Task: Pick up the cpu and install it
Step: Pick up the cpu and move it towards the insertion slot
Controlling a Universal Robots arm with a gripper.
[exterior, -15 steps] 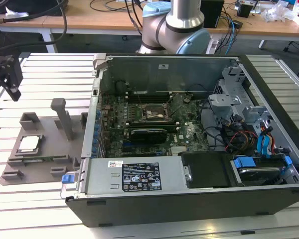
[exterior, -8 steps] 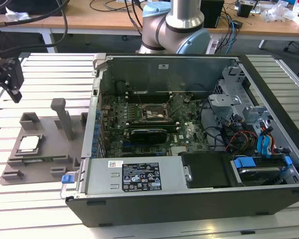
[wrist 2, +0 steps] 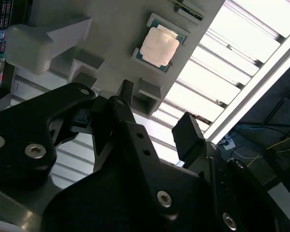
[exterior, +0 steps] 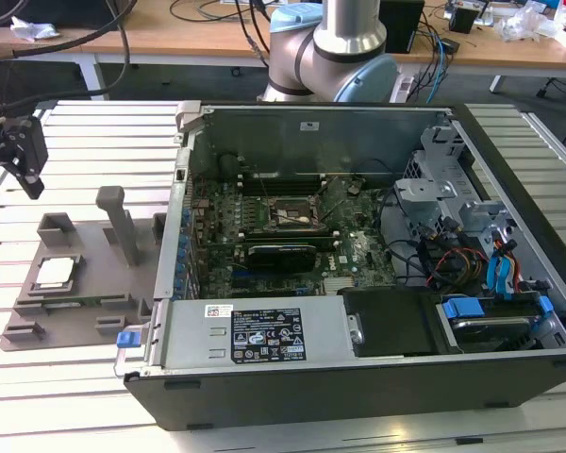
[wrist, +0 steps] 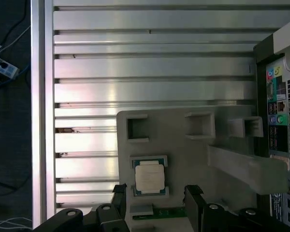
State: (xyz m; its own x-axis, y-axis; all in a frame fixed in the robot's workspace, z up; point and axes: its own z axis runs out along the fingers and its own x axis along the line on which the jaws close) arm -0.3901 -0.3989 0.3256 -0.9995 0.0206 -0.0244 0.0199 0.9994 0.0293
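Observation:
The cpu [exterior: 55, 274], a flat square chip with a silvery top, lies in a recess of the grey tray [exterior: 90, 297] at the exterior view's left. It also lies flat in both wrist views [wrist 2: 159, 46] [wrist: 150, 177]. My gripper [exterior: 24, 160] hangs in the air above and behind the tray, well clear of the chip. In both wrist views the gripper [wrist 2: 157, 113] [wrist: 157, 193] is open, its black fingers [wrist 2: 188, 133] [wrist: 193, 193] wide apart with nothing between them. The motherboard socket [exterior: 292, 217] sits inside the open computer case.
The open computer case [exterior: 509, 377] fills the middle and the exterior view's right, its wall close beside the tray. Upright posts [exterior: 118, 222] rise from the tray near the chip. The slatted metal table [exterior: 94, 396] ends in an edge [wrist: 36, 121] with cables beyond.

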